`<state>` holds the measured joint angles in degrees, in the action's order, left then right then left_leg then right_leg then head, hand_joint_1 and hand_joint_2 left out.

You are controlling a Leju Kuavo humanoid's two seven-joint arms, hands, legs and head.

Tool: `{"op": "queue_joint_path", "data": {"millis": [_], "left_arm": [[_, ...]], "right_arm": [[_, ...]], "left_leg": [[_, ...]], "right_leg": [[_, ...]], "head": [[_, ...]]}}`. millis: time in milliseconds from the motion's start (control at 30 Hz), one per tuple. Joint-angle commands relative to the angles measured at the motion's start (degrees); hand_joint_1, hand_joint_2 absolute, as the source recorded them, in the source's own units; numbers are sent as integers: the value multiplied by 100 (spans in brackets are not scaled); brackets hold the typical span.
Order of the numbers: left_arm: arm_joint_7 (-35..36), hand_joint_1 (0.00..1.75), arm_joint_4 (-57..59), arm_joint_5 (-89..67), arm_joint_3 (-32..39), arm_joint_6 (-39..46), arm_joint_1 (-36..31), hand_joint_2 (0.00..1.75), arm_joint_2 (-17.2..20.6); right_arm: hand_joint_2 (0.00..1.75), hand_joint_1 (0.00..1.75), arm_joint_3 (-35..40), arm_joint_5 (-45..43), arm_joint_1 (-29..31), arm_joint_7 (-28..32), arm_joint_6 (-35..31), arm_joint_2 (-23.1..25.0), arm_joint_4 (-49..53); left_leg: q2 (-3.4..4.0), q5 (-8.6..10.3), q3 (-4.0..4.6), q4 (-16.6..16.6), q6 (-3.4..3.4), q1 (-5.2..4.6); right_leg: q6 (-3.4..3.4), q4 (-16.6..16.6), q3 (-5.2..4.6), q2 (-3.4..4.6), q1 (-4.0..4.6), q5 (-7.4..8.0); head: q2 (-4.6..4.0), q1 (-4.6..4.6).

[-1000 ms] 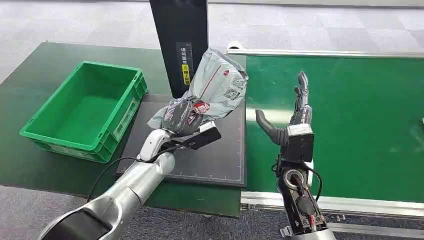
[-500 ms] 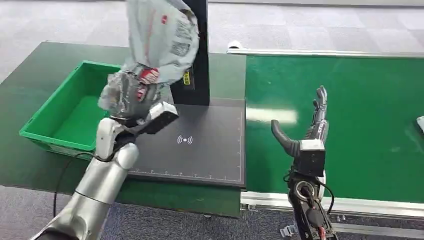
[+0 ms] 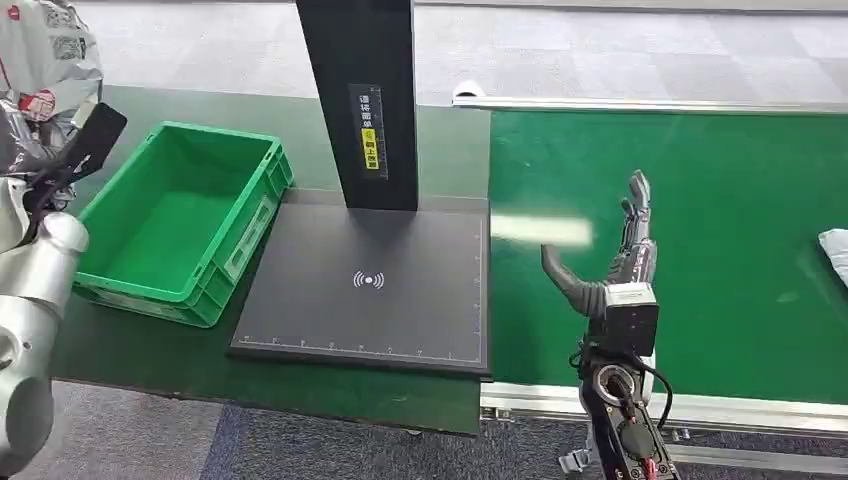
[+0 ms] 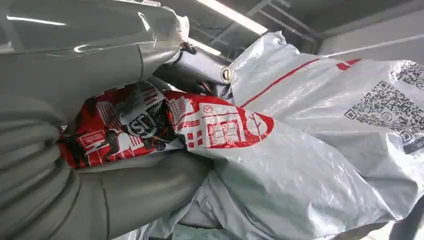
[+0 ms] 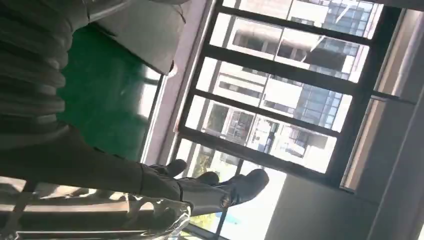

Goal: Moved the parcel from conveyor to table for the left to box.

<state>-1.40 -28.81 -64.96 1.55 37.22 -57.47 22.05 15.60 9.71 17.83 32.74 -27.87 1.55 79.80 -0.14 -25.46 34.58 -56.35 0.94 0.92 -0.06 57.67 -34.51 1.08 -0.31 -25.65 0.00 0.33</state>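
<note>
Left hand point(image 4: 75, 165) has the parcel point(image 4: 310, 150), thumb and fingers wrapped round its bunched red-printed end, and it holds it high off to the left, out past the far-left corner of the crate point(image 3: 180, 225) and not over it. In the head view the parcel point(image 3: 45, 60) shows up at the top left corner.

That parcel is a grey plastic mailer: soft, crinkly, sagging wherever it isn't held. I'd call it light, and the film looks slick, so a loose pinch could let it slide. The gathered end is the place to hold, where the plastic folds give the fingers something to bite; the flat labelled face would just slip. Nothing about it looks fragile, though what's inside I can't tell.

Right hand point(image 3: 610, 265) stands upright over the belt point(image 3: 720, 230), fingers straight, thumb out, holding nothing.

Now the bench: dark green table point(image 3: 300, 385), the crate sitting empty on it, and a black mat point(image 3: 400, 320) beside it with a black post point(image 3: 358, 100) rising at its far edge. The belt runs off to the right with a metal rail point(image 3: 700, 405) along the near side, and another pale bag point(image 3: 835, 250) peeks in at the far right edge. Grey carpet tiles point(image 3: 600, 50) beyond, big windows point(image 5: 280, 115) in the right wrist view.
</note>
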Motion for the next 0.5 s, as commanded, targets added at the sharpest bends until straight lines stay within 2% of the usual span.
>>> {"op": "queue_joint_path", "data": {"millis": [33,133,167,200,233,267,333,433,467,500], "left_arm": [[250,175,1202,-358,-64,-220,-607,175,-29],[149,173,1182,-353,-70,-240,-552,175,-250],[-157,120,1140,53,245,-303,-555,175,-394],[-457,103,1087,300,404,-378,-566,175,-506],[-619,68,1067,433,488,-394,-586,175,-575],[-886,47,987,641,608,-399,-621,175,-685],[-1175,63,889,852,693,-429,-687,175,-798],[-1554,63,682,1188,783,-497,-722,175,-908],[-1616,101,619,1255,774,-521,-718,175,-919],[-1744,89,537,1382,804,-571,-699,175,-935]], "right_arm": [[175,0,270,-51,377,-37,37,45,-397],[175,0,267,-74,393,-48,21,55,-429],[175,0,266,-83,392,-45,6,51,-423],[175,0,252,-89,382,-36,-23,48,-407],[175,0,244,-90,373,-31,-40,33,-400],[175,0,229,-95,362,-28,-55,20,-389],[175,0,220,-96,363,-23,-66,4,-403],[175,0,195,-103,365,4,-113,-13,-433],[175,0,185,-107,362,12,-122,-22,-438],[175,0,175,-113,357,14,-131,-30,-443]], "left_leg": [[-4,-7,-19,2,-8,0],[-24,-3,-16,4,-7,-3],[-28,-1,-7,3,-5,-2],[-30,1,-11,6,-6,-3],[-35,0,-4,2,-5,-2],[-47,2,-8,3,-6,-1],[-47,-1,-4,-1,-7,1],[-39,-2,5,-6,-6,3],[-37,-5,-3,-5,-9,1],[-43,-6,-11,-4,-12,-1]], "right_leg": [[4,-6,24,-15,2,-8],[5,-7,24,-26,0,-8],[4,-6,15,-26,-1,-6],[4,-8,18,-30,-2,-6],[4,-6,12,-33,-1,-7],[4,-10,20,-47,1,-9],[5,-8,17,-44,2,-10],[5,-6,7,-36,3,-6],[7,-7,16,-39,2,-9],[8,-9,27,-49,1,-13]], "head": [[0,0],[0,0],[0,0],[0,0],[0,0],[0,-2],[0,0],[0,0],[0,0],[0,0]]}}
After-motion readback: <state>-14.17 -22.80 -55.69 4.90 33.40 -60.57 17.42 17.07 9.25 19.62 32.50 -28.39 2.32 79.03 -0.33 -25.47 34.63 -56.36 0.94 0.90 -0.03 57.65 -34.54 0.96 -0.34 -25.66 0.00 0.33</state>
